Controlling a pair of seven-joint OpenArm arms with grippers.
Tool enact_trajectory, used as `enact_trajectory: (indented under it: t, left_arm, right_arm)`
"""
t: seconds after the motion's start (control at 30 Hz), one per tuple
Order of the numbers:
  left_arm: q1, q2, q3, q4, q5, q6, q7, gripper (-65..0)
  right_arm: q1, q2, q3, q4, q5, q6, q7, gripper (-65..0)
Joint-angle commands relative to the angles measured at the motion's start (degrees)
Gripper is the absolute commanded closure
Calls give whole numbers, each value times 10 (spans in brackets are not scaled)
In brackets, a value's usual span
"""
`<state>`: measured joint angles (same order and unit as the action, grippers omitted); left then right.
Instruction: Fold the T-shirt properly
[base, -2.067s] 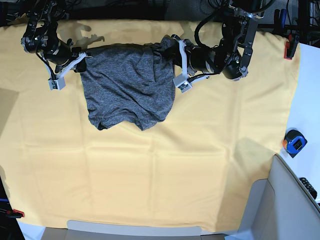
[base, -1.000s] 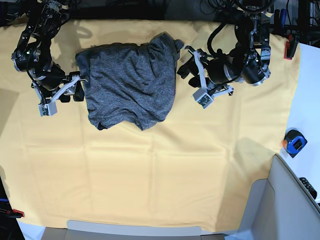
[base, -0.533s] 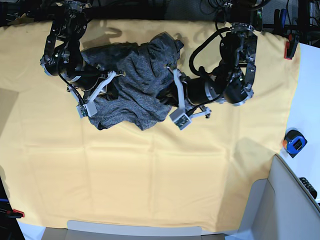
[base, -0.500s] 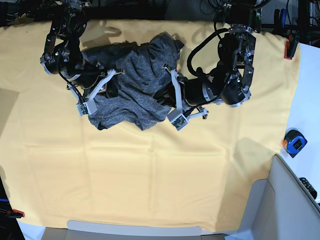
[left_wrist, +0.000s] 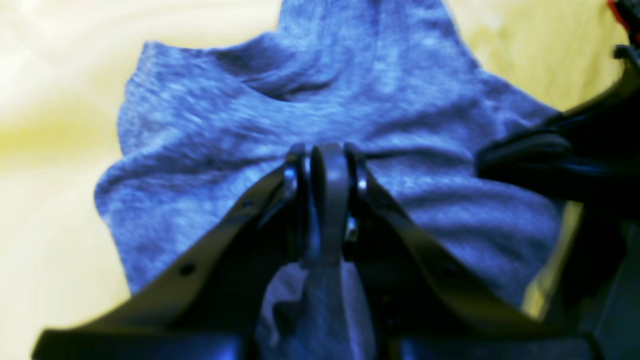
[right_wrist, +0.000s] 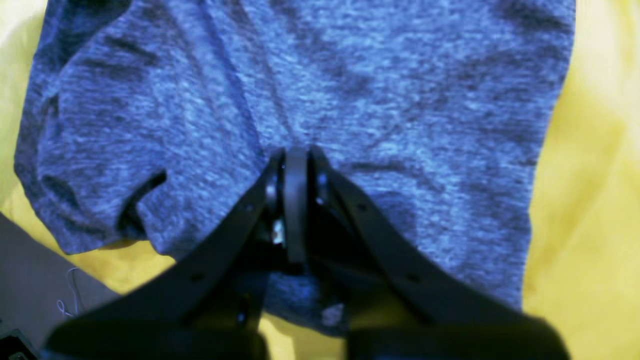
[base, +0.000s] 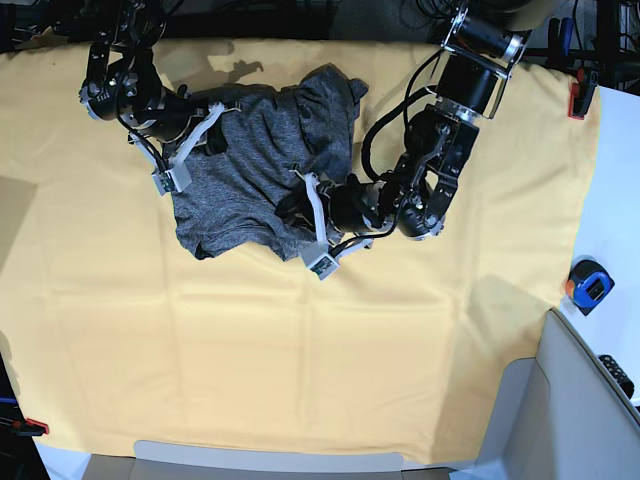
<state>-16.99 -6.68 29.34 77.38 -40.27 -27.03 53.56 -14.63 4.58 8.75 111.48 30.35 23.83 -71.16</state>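
Base cam looks straight down on the whole tabletop (base: 300, 350). My wrist cams ride close behind each tool, sharing the T-shirt (base: 250, 170) ahead.

place: robotics lab | showing it: clamps (base: 577, 98) pinning yellow-orange cloth sheet (base: 300, 340) to bench, cables (base: 425, 15) trailing behind

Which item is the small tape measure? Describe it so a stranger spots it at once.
Start from the big yellow-orange cloth covering the table and follow its right edge down, past the grey T-shirt. Just off that edge, on the white surface, sits the tape measure: a small, chunky dark case with orange and blue, the only such item there.
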Motion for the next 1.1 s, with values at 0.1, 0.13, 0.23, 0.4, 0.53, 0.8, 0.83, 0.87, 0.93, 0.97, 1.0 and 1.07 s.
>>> enact_trajectory:
  t: [0.1, 0.13, 0.23, 0.4, 0.53, 0.8, 0.83, 0.87, 0.93, 0.97, 1.0, 1.07]
  left_arm:
    - [-24, 0, -4, -59, -7, 0, -61, -59]
    - [-29, -1, -8, -69, -7, 0, -73, -59]
    - [-28, -2, -64, -73, -7, 0, -84, -59]
    - [-26, -2, -169, -32, -7, 0, -83, -59]
    - [9, -3, -224, 60, -7, 0, -30, -59]
    - [138, 1, -245, 244, -9, -3, 133, -60]
    - [153, 7, -239, 252, -9, -3, 143, -60]
    - [165, 14, -233, 253, -9, -3, 148, -60]
    - [180, 22, -225, 254, -9, -3, 151, -60]
    - [189, 28, -220, 254, -9, -3, 151, -60]
    - [199, 32, -215, 254, -9, -3, 151, -60]
    - [212, 37, -206, 254, -9, -3, 152, -60]
  right_arm:
    - [-4, 12, 1, -1, 7, 2, 8, 0]
    - [-4, 14, 1, -6, 8, 2, 8, 0]
    - [-5, 14, 1, -13, 8, 2, 8, 0]
    - [-1, 14, 7, -11, 12, 0, 8, 0]
    - [21, 14, 34, 3, 12, 0, 10, 0]
    - [130, -39, 90, -16, 12, 0, 10, 0]
    - [138, -47, 90, -34, 13, 1, 8, 0]
    - [143, -57, 82, -56, 13, 1, 8, 0]
    - [146, -66, 63, -98, 12, 2, 11, 0]
    - [147, -66, 54, -117, 12, 3, 12, 0]
    - [146, -66, 41, -129, 12, 3, 21, 0]
    - [142, -64, 21, -138, 12, 3, 46, 0]
